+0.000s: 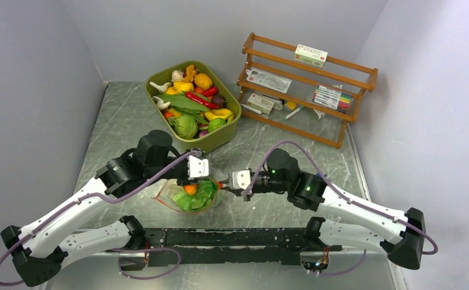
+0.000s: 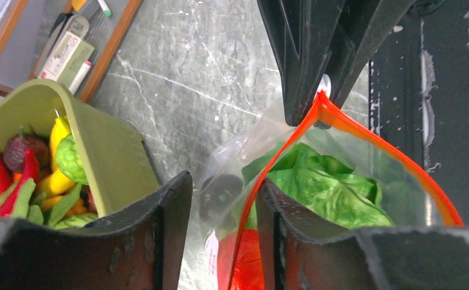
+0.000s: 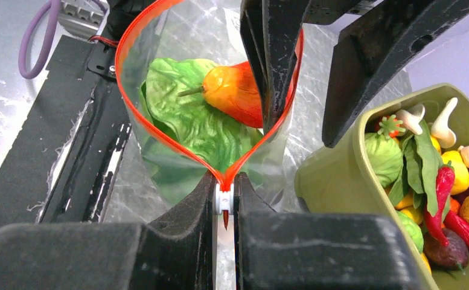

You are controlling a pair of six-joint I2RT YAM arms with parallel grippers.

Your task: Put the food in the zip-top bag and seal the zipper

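Observation:
The clear zip-top bag (image 1: 164,194) stands open on the table between my arms. Inside it are leafy green lettuce (image 3: 189,115), an orange-red pear (image 3: 238,90) and a dark purple ball (image 2: 220,193). The orange-red zipper (image 3: 136,115) gapes in a heart-shaped loop. My right gripper (image 3: 224,181) is shut on the zipper's white slider at the bag's right end; it also shows in the left wrist view (image 2: 320,99). My left gripper (image 2: 223,181) is open, one finger on each side of the bag's wall and zipper strip on the bag's back side.
The olive-green tub (image 1: 232,130) holding several more toy fruits and vegetables sits just behind the bag, close to my left gripper. A wooden rack (image 1: 307,87) with pens and boxes stands at the back right. The black mounting rail (image 1: 232,237) runs along the near edge.

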